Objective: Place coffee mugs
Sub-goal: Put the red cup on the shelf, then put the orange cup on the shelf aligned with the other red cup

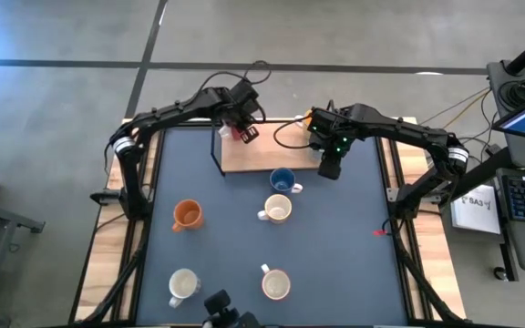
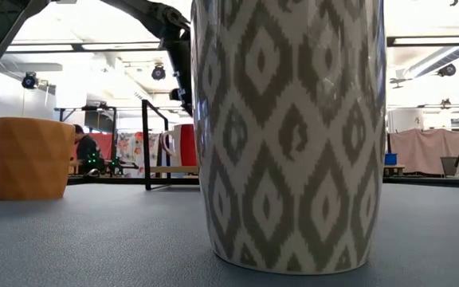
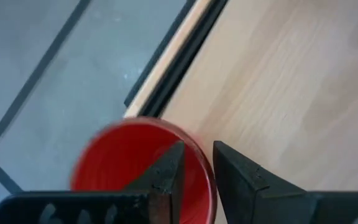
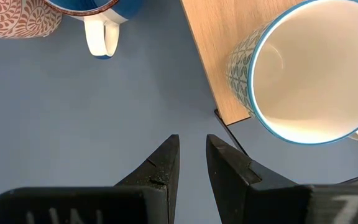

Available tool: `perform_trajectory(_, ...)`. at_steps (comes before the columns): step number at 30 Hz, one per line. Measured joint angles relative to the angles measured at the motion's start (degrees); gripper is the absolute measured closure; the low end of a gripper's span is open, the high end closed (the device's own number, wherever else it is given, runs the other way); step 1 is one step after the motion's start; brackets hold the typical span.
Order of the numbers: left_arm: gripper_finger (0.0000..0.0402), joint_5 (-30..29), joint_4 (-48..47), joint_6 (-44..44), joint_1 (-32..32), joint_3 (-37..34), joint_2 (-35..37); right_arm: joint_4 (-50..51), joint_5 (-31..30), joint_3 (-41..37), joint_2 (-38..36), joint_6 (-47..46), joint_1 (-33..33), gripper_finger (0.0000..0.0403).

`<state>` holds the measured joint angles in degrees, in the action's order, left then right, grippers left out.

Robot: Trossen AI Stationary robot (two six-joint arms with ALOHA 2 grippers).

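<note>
While the left hand (image 3: 194, 174) pinches the rim of the red mug (image 3: 135, 162), one finger inside the bowl and one outside, the mug sits low over the wooden shelf board (image 1: 262, 155) near its left end, close to the thin black frame (image 1: 215, 146). Whether the mug's base touches the wood, I cannot tell.

Right hand (image 4: 191, 165): fingers nearly together, nothing between them, hanging over the blue counter (image 1: 354, 237) just off the board's right corner. A teal-patterned mug (image 4: 309, 68) stands on that corner, its wall at the board's edge.

Other mugs on the counter: blue mug (image 1: 283, 179) just in front of the board, a white mug (image 1: 277, 210) beside it, orange mug (image 1: 187, 215) to the left, two pale ones near the front edge (image 1: 182, 285) and (image 1: 275, 284).

Risks, as I judge them:
- Rim pinch is a thin hold; the red mug could swing or slip if let go high.
- Frame post near the red mug; a sideways drift could knock it.
- The teal-patterned mug could be nudged off its corner by the right hand.

Room: middle of the board bare; open counter right of centre.
</note>
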<state>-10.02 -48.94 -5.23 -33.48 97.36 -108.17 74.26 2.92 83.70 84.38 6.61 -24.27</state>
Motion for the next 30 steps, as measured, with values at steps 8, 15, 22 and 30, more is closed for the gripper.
perform_trajectory(8, 0.0335, 6.01, -9.61, 4.01, 3.23, 7.39, 0.19, 0.0, 0.0, 0.0, 0.02, 0.06, -0.01, 0.0335)
perform_trajectory(15, 0.0335, 12.7, -19.18, 7.15, 14.71, 9.97, 0.32, 0.01, 0.02, 0.0, 0.04, 0.66, 0.0, 0.0335)
perform_trajectory(22, 0.0335, 7.75, -32.95, 18.27, 27.33, 9.56, 1.93, 0.02, 0.0, 0.0, 0.04, 0.5, 0.0, 0.0335)
perform_trajectory(30, 0.0335, 3.61, -36.61, 40.33, 37.89, -3.37, 11.7, -0.09, 0.02, -0.29, 0.04, 0.8, 0.0, 0.0335)
